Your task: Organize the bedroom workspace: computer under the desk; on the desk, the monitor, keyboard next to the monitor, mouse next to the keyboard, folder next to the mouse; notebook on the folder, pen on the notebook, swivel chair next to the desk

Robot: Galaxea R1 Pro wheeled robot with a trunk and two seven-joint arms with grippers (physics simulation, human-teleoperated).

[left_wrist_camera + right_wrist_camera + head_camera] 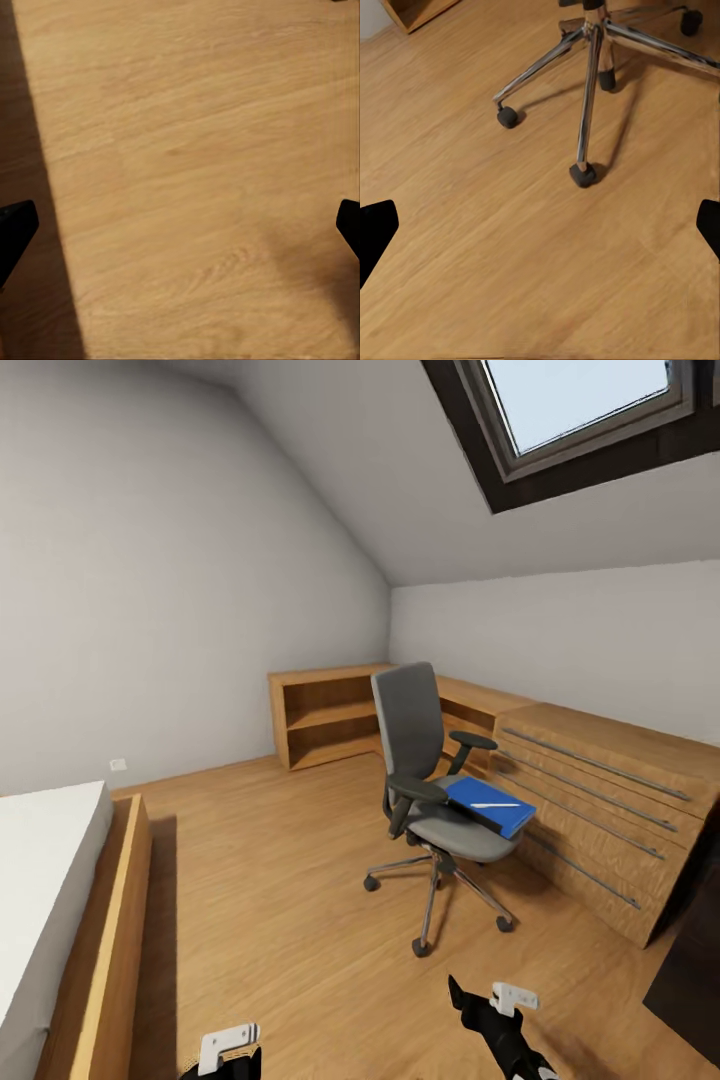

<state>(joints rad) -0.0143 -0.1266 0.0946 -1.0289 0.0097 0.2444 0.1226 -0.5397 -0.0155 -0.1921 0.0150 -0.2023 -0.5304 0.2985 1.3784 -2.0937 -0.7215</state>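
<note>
The swivel chair stands mid-room on the wood floor, its grey back toward the far wall. On its seat lies the blue folder, and the white pen rests on top of it. The chair's chrome base and castors lie ahead of my right gripper, which hangs open and empty over bare floor. My left gripper is open too, above floorboards. Both grippers sit low at the head view's near edge, left and right. Desk, monitor, keyboard, mouse, computer and notebook are out of view.
A light wood chest with steel handles stands right behind the chair. An open wooden shelf fills the far corner. A bed runs along the left. Something dark cuts in at the right edge. Open floor lies between bed and chair.
</note>
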